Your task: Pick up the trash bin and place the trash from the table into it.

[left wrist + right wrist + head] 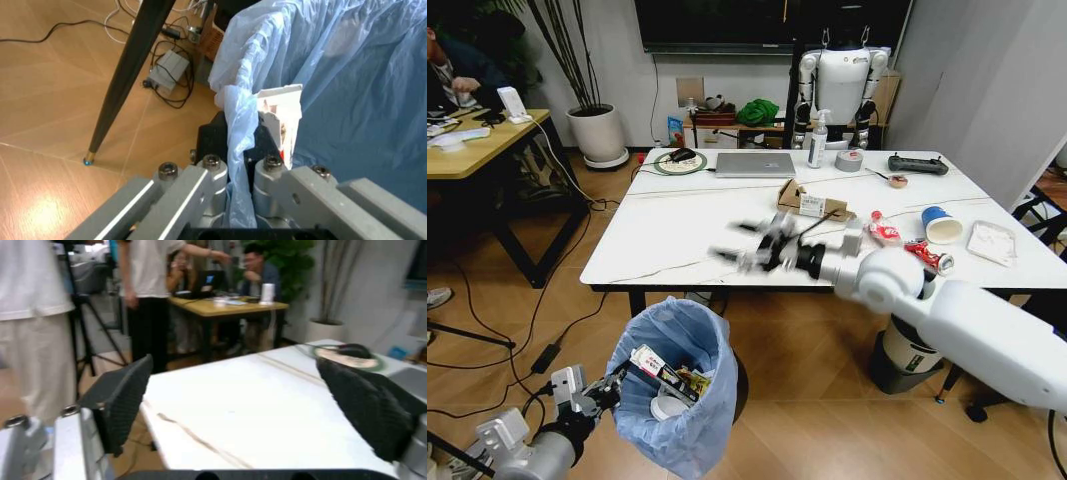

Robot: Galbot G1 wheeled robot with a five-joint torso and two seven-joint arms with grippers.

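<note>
The trash bin (677, 400), lined with a light-blue bag (347, 75), is held up off the floor in front of the table (677, 225). My left gripper (615, 382) is shut on its rim; the left wrist view shows the bag edge pinched between the fingers (238, 142). Several wrappers (665, 372) lie inside. My right gripper (752, 247) hovers open and empty over the table's front edge, its pads (123, 400) wide apart. On the table lie a torn cardboard box (813, 203), a blue cup (942, 225), red-and-white wrappers (885, 230) and a white packet (992, 242).
A laptop (755, 164), tape roll (849, 160), spray bottle (818, 140) and black controller (917, 164) sit along the table's far side. A white-and-black cylinder (905, 355) stands under the table. Cables cross the floor on the left, by a yellow desk (477, 145).
</note>
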